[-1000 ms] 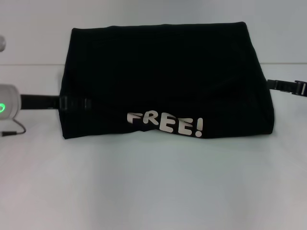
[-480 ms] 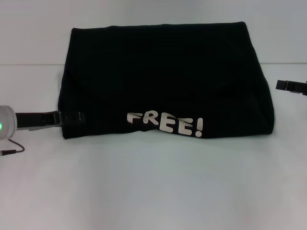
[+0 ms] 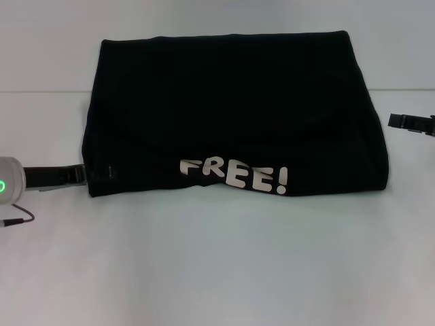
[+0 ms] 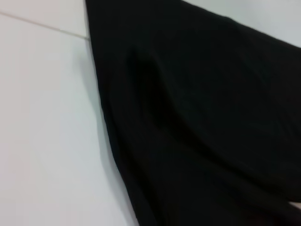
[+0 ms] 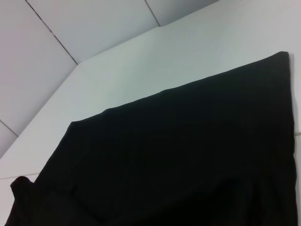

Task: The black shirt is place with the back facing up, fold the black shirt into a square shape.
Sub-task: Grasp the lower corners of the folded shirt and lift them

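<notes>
I find the black shirt (image 3: 234, 115) lying folded into a broad rectangle at the centre of the white surface (image 3: 217, 265), its "FREE!" print (image 3: 234, 175) showing along the 6 o'clock edge. The left claw (image 3: 85, 175) sits at the shirt's 8 o'clock corner, tips touching or under the hem; whether it pinches fabric I cannot tell. The right claw (image 3: 394, 121) hangs just off the 3 o'clock edge, apart from the cloth; its spread I cannot tell either. Risk noted: a snagged hem at the left corner could drag the layers askew on withdrawal.
</notes>
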`<state>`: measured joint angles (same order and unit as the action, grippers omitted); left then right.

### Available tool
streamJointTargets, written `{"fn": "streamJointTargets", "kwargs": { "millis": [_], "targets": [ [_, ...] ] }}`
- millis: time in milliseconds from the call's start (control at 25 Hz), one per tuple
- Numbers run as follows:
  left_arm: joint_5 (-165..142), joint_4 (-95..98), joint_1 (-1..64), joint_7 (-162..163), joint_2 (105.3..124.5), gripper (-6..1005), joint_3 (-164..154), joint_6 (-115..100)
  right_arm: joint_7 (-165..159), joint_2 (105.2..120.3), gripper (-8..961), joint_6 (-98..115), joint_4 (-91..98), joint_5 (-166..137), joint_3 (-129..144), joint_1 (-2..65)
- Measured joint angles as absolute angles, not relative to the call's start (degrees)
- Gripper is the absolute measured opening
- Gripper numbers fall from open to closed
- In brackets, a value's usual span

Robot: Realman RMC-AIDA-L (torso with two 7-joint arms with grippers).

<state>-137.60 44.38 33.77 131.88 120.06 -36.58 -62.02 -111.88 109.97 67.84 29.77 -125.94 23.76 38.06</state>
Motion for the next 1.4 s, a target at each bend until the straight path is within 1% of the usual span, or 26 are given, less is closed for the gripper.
{"fn": "streamJointTargets", "kwargs": {
  "millis": [280, 1080, 1320, 1400],
  "targets": [
    [-137.89, 43.46, 34.04, 130.53, 120.06, 824, -36.83, -61.53, -111.89, 110.22, 679, 67.86, 29.71, -125.94, 23.82, 38.13],
    [-137.61, 43.18, 34.34, 126.22, 120.20, 805, -38.53, -62.82, -111.74, 110.22, 677, 67.74, 29.64, -125.95, 23.96, 38.03],
    [-137.81, 43.23, 34.50, 126.01, 120.18, 621, -38.59, -62.50, -111.88, 110.16, 676, 67.77, 29.68, -126.42, 25.40, 37.79],
    [-137.84, 43.23, 34.53, 126.00, 120.18, 531, -38.66, -62.48, -111.89, 109.98, 676, 67.81, 29.65, -126.47, 27.03, 37.62]
  ]
}}
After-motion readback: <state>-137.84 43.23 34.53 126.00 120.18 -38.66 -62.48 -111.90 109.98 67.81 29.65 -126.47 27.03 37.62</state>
